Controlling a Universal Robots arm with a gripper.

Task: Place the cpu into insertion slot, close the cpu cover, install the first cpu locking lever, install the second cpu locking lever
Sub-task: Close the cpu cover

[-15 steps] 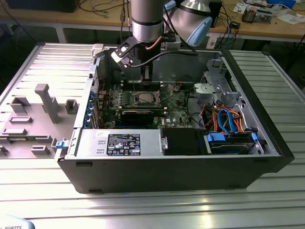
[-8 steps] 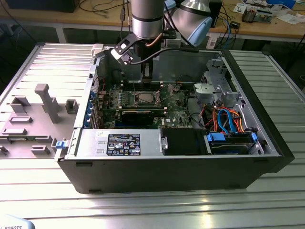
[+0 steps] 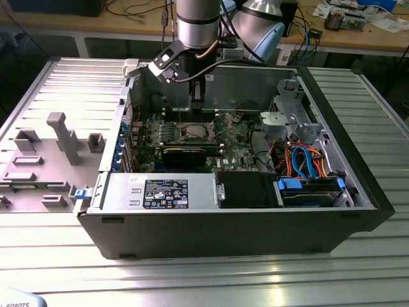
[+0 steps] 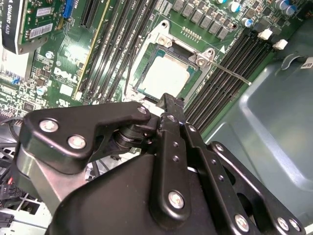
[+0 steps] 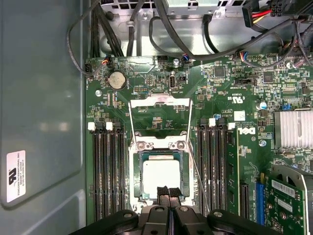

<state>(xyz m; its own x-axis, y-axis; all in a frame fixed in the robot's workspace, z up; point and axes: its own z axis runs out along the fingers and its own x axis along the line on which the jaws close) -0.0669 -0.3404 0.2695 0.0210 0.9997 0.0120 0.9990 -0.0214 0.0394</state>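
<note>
Surface: a ribbed metal desk carries one open computer case. A grey tray of upright blocks lies beside it, toward the exterior view's left.
Room: a wooden desk behind is strewn with cables and small parts.
Arm: one arm reaches down into the case from above.
Gripper: the gripper has its two fingertips pressed together with nothing between them. It hangs over the middle of the socket.
Chip: one square chip, silvery top up, lies flat inside the socket; it shows in both wrist views.
Socket: one socket with a metal rim sits on the green board.
Cover: one thin metal cover is swung open and lies back on the board past the socket, off the chip.
Levers: two thin wire levers stick out from socket corners, one on each side.
Memory slots: two banks, one on each side of the socket.
Other counts: one coin battery, one finned heatsink, one long black card.
</note>
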